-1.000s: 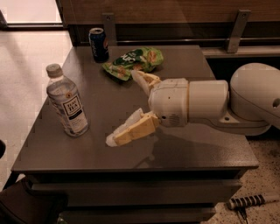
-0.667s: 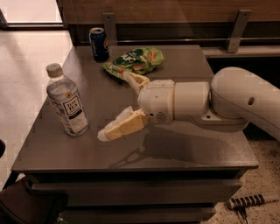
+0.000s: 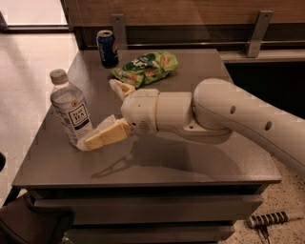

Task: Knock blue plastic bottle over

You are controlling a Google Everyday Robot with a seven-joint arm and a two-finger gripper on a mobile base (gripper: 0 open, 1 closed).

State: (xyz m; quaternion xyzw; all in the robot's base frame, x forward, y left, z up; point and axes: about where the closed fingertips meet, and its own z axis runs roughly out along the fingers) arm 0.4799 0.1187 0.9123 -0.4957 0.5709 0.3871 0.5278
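Fingers [image 3: 106, 135] spread wide, holding nothing — lower one overlapping upright blue plastic bottle [image 3: 70, 110] base in view.

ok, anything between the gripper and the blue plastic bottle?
Nothing. In the camera view the open gripper has its lower finger at the base of the blue plastic bottle, no object between. Contact is unclear.

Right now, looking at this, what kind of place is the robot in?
Probably an office break area: a grey table holds a tea bottle, a blue soda can and a green snack bag, with wood panelling behind. The gripper is over the table, fingers open beside the bottle.
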